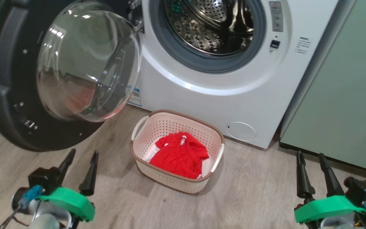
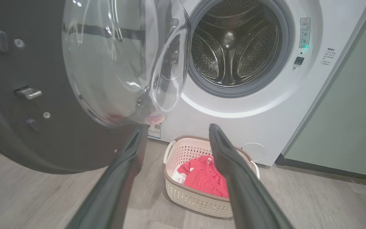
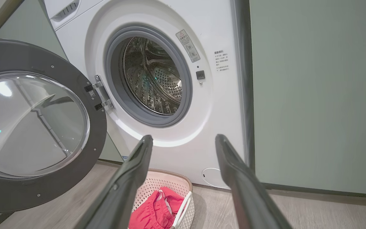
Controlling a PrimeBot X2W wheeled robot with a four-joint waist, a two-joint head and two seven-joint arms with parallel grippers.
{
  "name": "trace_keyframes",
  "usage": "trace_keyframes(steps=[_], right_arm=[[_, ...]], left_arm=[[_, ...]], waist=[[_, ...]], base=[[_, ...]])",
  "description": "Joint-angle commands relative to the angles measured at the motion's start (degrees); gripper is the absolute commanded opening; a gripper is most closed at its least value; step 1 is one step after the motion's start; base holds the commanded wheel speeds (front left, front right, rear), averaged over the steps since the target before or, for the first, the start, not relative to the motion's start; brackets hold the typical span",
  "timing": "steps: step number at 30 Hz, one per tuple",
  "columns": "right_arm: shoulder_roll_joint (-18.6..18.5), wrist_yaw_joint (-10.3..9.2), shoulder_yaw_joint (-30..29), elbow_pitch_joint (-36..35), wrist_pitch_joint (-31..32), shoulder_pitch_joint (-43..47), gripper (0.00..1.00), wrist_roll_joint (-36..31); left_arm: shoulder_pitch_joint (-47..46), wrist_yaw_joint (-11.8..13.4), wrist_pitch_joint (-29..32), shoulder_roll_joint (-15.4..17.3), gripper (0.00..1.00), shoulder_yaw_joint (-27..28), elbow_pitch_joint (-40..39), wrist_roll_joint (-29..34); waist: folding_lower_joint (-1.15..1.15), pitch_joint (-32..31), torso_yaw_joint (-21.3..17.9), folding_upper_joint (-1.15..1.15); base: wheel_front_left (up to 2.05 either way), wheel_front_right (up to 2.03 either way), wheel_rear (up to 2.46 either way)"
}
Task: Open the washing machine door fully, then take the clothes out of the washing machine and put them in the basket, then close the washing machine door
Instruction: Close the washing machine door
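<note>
While the washing machine (image 1: 233,95) stands with no garment visible in its steel drum (image 1: 208,28), the washing machine door (image 1: 5,79) hangs wide at the robot's left, not yet closed. Probable hazard: a push landing on the bulging clear window instead of the black rim could slide off, or a weak push leave the latch uncaught. The basket (image 1: 170,179), on the floor just before the machine, contains the red clothes (image 1: 179,154). Left gripper (image 1: 84,151), near the door's lower rim, and right gripper (image 1: 310,154), well apart from it, both gape wide, holding and touching nothing.

pale wood-look floor (image 1: 259,190), sage green cabinet (image 1: 345,95), perhaps matte.
</note>
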Motion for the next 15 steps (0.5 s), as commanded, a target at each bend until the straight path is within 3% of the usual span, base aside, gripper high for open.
trace_keyframes(steps=[1, 9, 15], right_arm=[[-0.3, 0.37, 1.0, -2.0, -0.4, -1.0, 1.00, -0.3], [-0.3, 0.37, 1.0, -2.0, -0.4, -0.8, 1.00, 0.4], [-0.3, 0.37, 3.9, -1.2, -0.4, -4.5, 1.00, -0.1]], left_arm=[[-2.2, -0.4, -0.5, 0.9, 1.00, 3.5, -1.4, 0.7], [-3.1, -0.4, -0.5, 0.1, 1.00, 9.5, 1.1, 2.0], [-3.5, -0.4, -0.5, -0.3, 1.00, 16.3, 1.4, 3.2]], waist=[[0.00, 0.0, 0.8, 0.00], [0.00, 0.1, 6.8, 0.00], [0.00, 2.6, 9.2, 0.00]], base=[[0.00, 0.00, 0.00], [0.00, 0.00, 0.00], [0.00, 0.00, 0.00]])
